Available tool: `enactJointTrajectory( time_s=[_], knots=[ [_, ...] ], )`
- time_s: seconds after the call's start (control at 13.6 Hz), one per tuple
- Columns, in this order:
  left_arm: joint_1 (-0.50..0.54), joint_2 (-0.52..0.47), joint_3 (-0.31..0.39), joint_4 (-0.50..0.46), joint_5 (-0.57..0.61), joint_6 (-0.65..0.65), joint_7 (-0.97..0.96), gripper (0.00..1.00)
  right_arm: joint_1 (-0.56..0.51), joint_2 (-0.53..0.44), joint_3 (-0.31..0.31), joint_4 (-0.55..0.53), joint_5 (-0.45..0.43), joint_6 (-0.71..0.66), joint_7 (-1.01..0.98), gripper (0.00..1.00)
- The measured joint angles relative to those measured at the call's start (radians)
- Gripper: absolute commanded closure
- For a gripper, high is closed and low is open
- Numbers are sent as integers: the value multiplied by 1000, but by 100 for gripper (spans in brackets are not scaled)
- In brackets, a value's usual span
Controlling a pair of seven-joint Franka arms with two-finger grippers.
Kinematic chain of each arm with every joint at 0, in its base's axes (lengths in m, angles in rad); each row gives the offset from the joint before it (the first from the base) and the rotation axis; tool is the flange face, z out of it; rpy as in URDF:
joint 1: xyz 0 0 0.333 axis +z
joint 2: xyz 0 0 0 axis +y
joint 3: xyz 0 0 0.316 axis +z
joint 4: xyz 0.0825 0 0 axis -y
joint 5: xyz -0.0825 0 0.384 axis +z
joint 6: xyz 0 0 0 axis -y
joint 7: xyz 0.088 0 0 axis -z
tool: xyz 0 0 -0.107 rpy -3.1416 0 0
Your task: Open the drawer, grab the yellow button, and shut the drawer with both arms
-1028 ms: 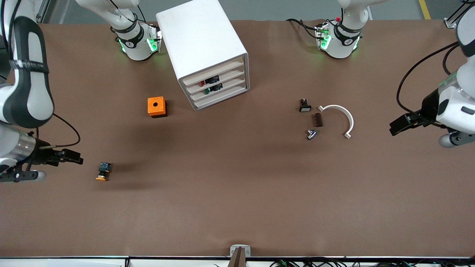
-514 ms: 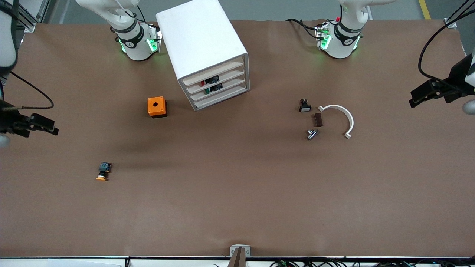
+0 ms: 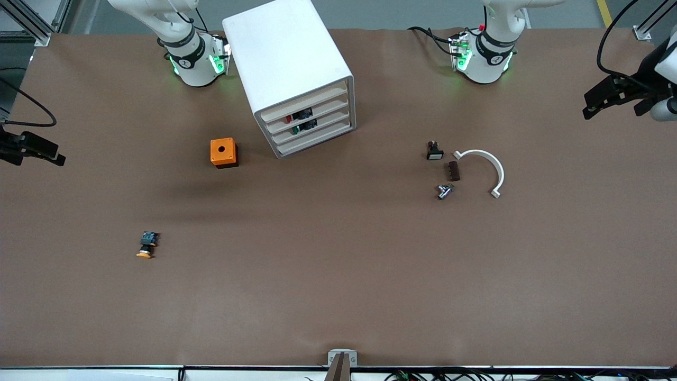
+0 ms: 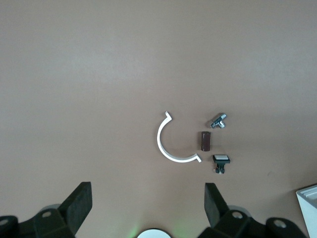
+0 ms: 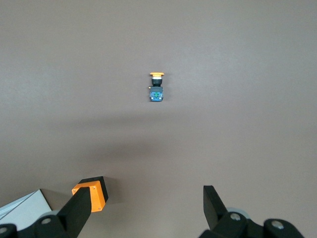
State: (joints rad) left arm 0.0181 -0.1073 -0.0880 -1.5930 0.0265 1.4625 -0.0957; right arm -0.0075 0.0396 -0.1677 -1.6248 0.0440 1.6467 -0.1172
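Left gripper (image 3: pixel 608 100): raised over the table's edge at the left arm's end; fingers (image 4: pixel 79 206) spread wide, holding nothing.
Right gripper (image 3: pixel 39 153): raised over the right arm's end; fingers (image 5: pixel 84 208) spread wide, holding nothing.
Drawer (image 3: pixel 305 105): top of four in the cabinet (image 3: pixel 288 69), pushed in.
Button (image 3: pixel 146 245): on its side on the table (image 3: pixel 338 275), nearer the front camera than the orange box (image 3: pixel 222 152), well apart from it.
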Motion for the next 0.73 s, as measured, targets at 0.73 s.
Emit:
enactJointTrajectory(
  time_s=[0.73],
  knots=[
    [-2, -73, 1, -109, -7, 61, 0, 0, 59, -94, 29, -48, -49, -14, 113, 0]
  ],
)
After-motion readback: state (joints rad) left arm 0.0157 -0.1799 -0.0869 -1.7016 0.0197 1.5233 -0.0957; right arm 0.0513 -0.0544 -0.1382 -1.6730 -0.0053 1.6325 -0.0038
